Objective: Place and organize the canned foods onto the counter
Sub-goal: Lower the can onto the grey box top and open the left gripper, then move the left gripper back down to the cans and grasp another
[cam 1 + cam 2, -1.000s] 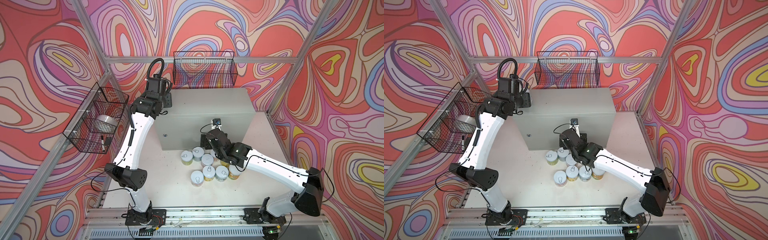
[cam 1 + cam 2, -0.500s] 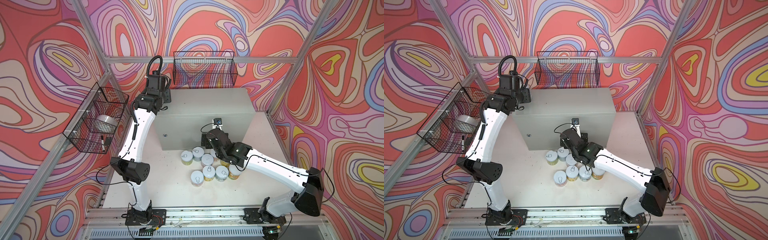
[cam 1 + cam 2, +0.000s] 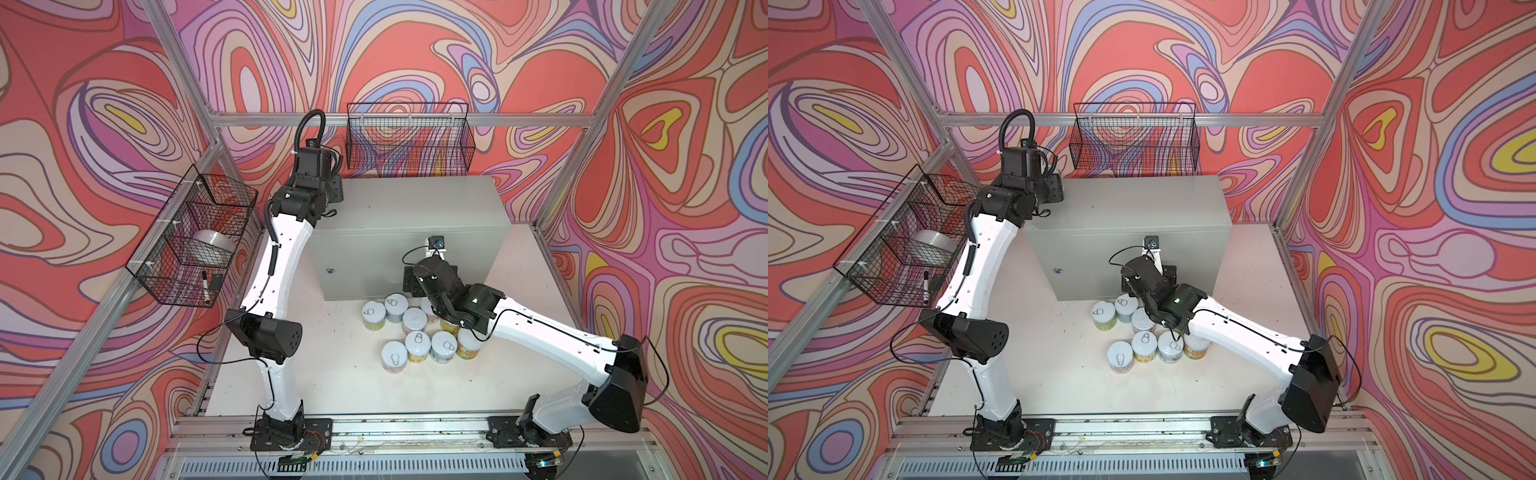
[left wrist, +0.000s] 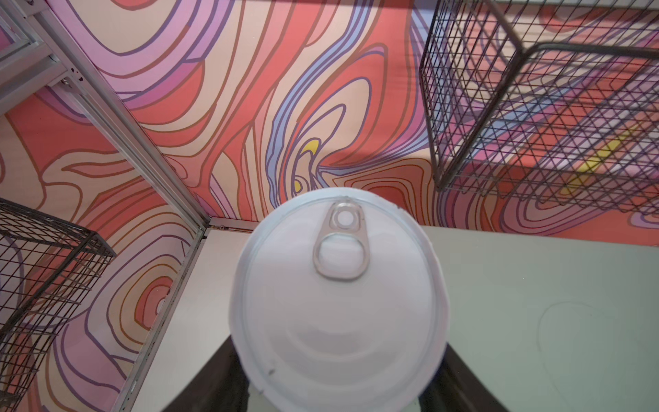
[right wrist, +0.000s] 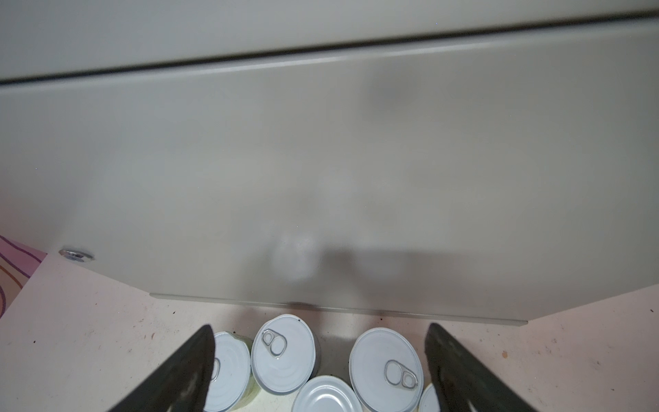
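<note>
One can stands upright, axis vertical and lid up, over the back-left corner of the cabinet between the left fingers, grip unclear, while the right fingers gape wide above upright cans on the table.

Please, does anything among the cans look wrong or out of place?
The can in the middle of the group in front of the counter shows a plain top with no pull tab, unlike the other cans; perhaps it stands upside down.
</note>
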{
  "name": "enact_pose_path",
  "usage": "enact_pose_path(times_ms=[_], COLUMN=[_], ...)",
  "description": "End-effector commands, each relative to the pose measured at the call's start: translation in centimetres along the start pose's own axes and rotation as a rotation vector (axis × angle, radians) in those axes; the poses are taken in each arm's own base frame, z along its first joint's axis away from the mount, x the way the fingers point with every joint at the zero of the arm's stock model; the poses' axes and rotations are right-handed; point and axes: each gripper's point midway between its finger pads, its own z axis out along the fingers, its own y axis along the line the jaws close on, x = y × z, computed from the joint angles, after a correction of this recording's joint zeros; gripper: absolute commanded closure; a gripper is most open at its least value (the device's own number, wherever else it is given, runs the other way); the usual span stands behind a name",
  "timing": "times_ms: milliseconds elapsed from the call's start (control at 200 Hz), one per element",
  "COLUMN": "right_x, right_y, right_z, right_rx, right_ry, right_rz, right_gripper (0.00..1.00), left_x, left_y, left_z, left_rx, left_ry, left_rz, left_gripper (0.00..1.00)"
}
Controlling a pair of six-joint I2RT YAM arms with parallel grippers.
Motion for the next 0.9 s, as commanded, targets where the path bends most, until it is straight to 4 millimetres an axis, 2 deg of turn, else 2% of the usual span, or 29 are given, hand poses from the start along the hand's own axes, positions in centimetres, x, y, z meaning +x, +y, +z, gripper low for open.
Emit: enact_pose_path(times_ms=[0,90,165,280,406,556,691,786,896], right_x=[-0.7,-0.8,-1.0,-1.5,-1.9,-2.5,-2.3,-1.6,-0.8], right_y=[-0.1,0.0,0.1,0.4,0.3,0.1,-0.2,-0.8,-1.6], right_z=[0.2,0.2,0.2,0.1,-0.2,-0.8,-1.2,-1.4,-1.9], right_rx=[0.016,0.010,0.009,-0.004,-0.006,-0.014,-0.016,-0.016,-0.005], right_ry=[-0.008,-0.010,-0.013,-0.022,-0.035,-0.058,-0.056,-0.046,-0.025], right_rz=[0.009,0.009,0.007,0.009,-0.001,-0.020,-0.046,-0.066,-0.071], right_gripper=[0.05,0.05,0.05,0.05,0.05,0.05,0.05,0.05,0.06], left_x=[1.4,0.8,0.1,-1.1,-2.4,-3.1,-1.3,2.0,7.3], left_y=[-0.2,-0.2,0.0,0.6,1.9,3.2,3.2,2.4,-0.1], left_z=[1.2,0.5,-0.3,-1.9,-4.7,-9.5,-13.3,-15.0,-16.4], left_rx=[0.008,0.016,0.018,0.012,-0.022,-0.039,-0.010,0.031,0.147], left_ry=[0.050,0.031,0.007,-0.033,-0.087,-0.148,-0.141,-0.103,-0.048], left_rz=[0.019,0.020,0.021,0.022,0.012,-0.008,0.002,0.047,0.118], left_gripper=[0.23,0.15,0.01,0.00,0.00,0.00,0.00,0.00,0.00])
